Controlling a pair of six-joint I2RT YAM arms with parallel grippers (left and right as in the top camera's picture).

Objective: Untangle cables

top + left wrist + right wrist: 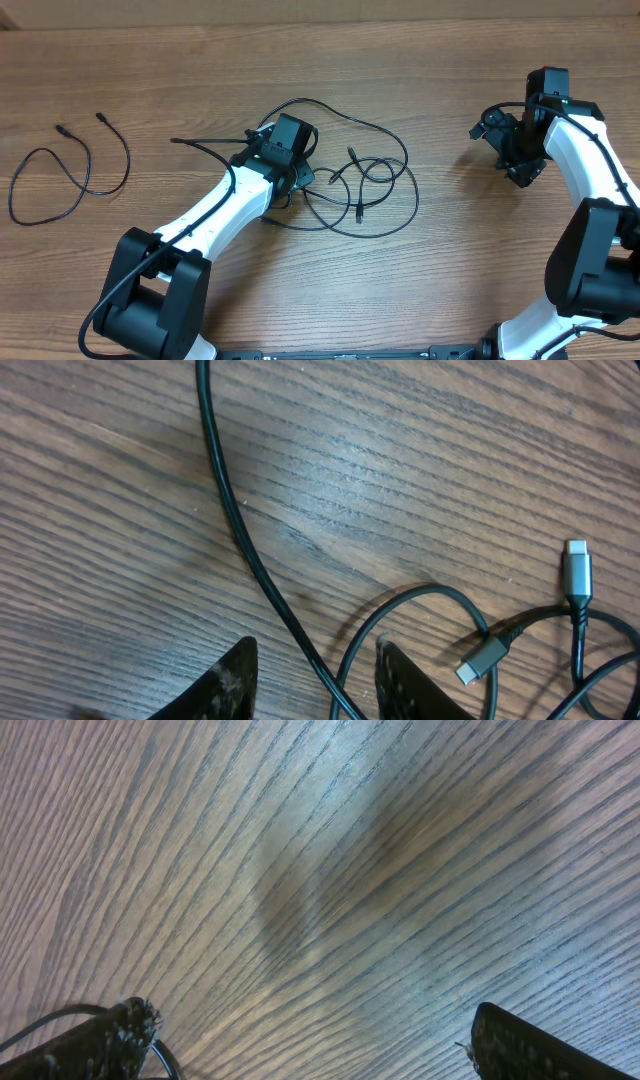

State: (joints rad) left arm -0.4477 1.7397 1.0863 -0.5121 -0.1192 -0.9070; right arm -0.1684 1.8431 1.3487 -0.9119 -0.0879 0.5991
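I see thin black cables in two groups on the tabletop (460, 290). A single cable (88, 190) lies flat and alone toward nine o'clock, curled into a loose loop that crosses itself, with both small plug ends toward twelve. Well apart from it, near the centre, a tangle of cables (350, 185) spreads in overlapping loops. In the left wrist view, one strand (232, 520) sweeps from twelve down to six. Two grey metal plugs (577, 568) lie around four o'clock, near each other but apart.
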